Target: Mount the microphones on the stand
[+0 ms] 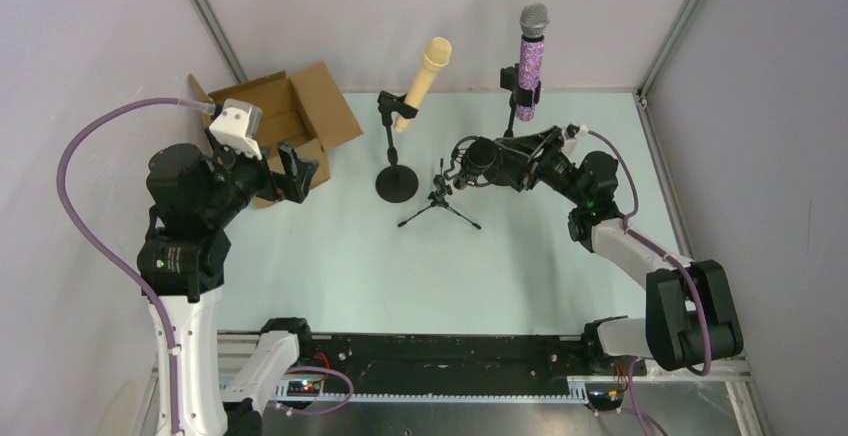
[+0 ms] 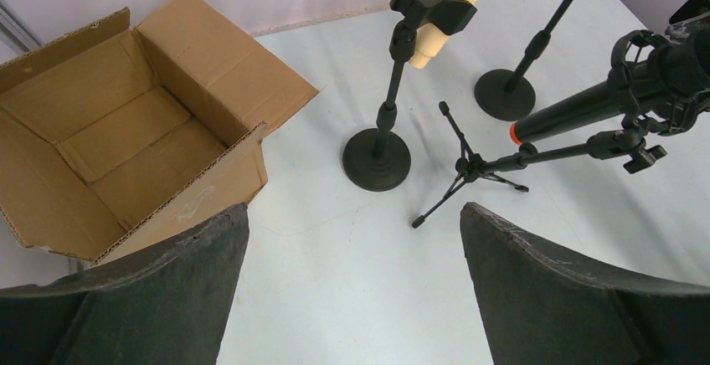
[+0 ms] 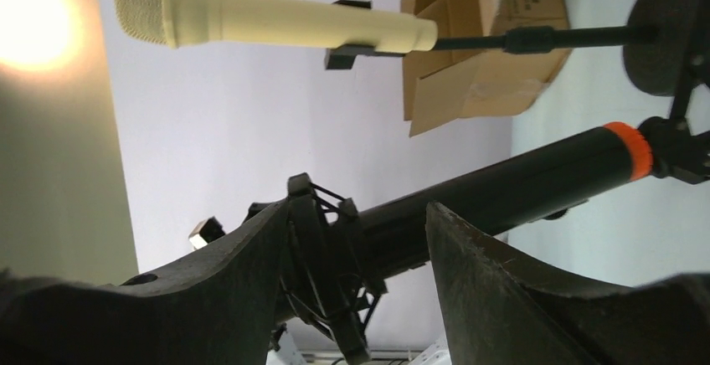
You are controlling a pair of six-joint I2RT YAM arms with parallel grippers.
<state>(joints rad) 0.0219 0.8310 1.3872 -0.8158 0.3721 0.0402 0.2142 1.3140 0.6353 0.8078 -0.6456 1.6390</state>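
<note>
The right gripper (image 3: 358, 214) is straddling the black microphone (image 3: 502, 181), jaws standing parted around it. The microphone is sitting in the shock mount (image 3: 322, 273) of the tripod stand (image 1: 438, 208). In the top view, the cream microphone (image 1: 425, 81) is standing clipped at eleven o'clock and the purple microphone (image 1: 531, 61) at one. The left gripper (image 2: 353, 214) is hanging wide open beside the cardboard box (image 2: 126, 131).

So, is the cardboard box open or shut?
Open: the cardboard box has its flaps folded out, and its bare floor shows.

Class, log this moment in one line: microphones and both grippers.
cream microphone: on middle stand | purple microphone: on back stand | black microphone: on tripod | right gripper: open around it | left gripper: open, empty
</note>
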